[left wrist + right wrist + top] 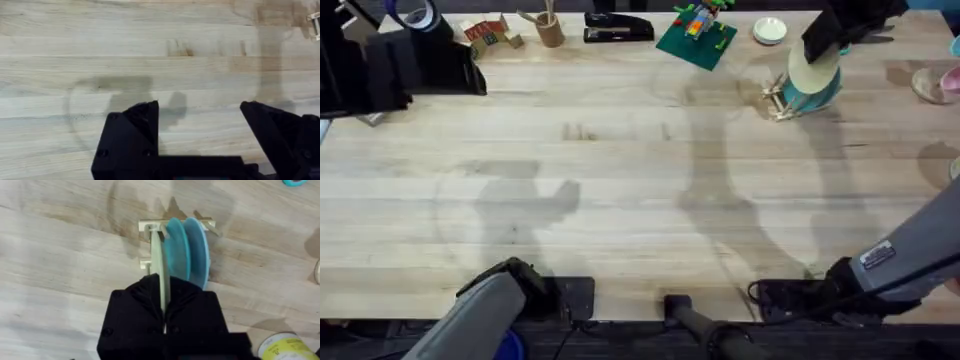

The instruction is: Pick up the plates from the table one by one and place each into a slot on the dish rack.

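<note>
No writing is reading clearly. The right gripper (164, 311) is reaching far over the dish rack (780, 100), pinching the cream plate (161, 265) upright in a slot beside two teal plates (189, 250). The left gripper (200, 125) is hovering wide above the plank table (620, 150).

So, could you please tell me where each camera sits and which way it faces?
Overhead: above the arm bases, looking down and forward over the table.
Left wrist: on the left arm, facing bare tabletop; open left gripper.
Right wrist: facing the dish rack; right gripper clamps the cream plate.
Shared: overhead also sees rack and plate.
</note>
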